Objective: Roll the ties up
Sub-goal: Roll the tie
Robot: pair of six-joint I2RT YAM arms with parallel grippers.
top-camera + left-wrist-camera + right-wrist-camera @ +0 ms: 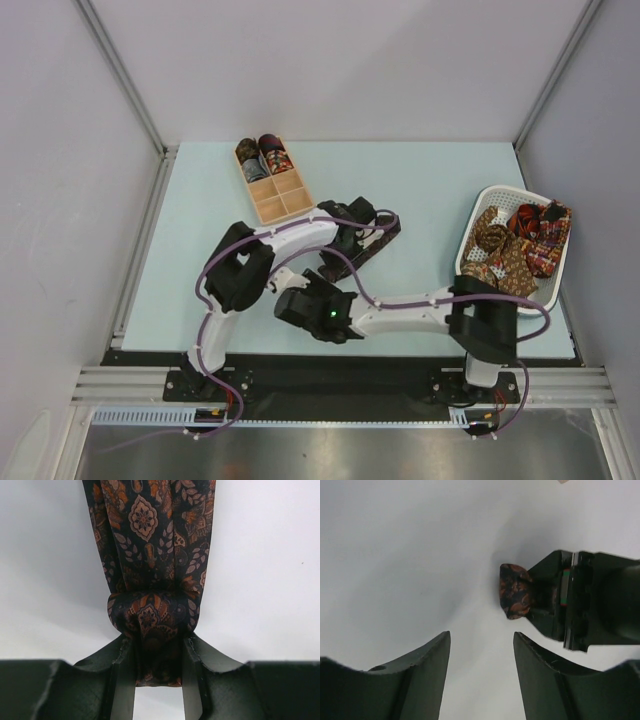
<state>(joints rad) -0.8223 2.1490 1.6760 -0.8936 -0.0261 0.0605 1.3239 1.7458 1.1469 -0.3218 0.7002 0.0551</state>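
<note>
A pale blue surface (pixel 430 180) sits between grey walls (pixel 330 60). The overhead view shows a wooden box (pixel 285 203) holding four rolls (pixel 260 153), and a white basket (pixel 512 190) of loose ties (pixel 515 250). Only the wrist views show the left tool (pixel 157 652) clenched on the rolled end of the dark tie (pixel 150 540). The right tool (pixel 481 645) is released, empty and facing it.

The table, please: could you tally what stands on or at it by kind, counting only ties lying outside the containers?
Robot arms (left, right): 2
White plastic basket: 1
Wooden compartment box: 1
Dark paisley tie outside the containers: 1
Total: 5
</note>
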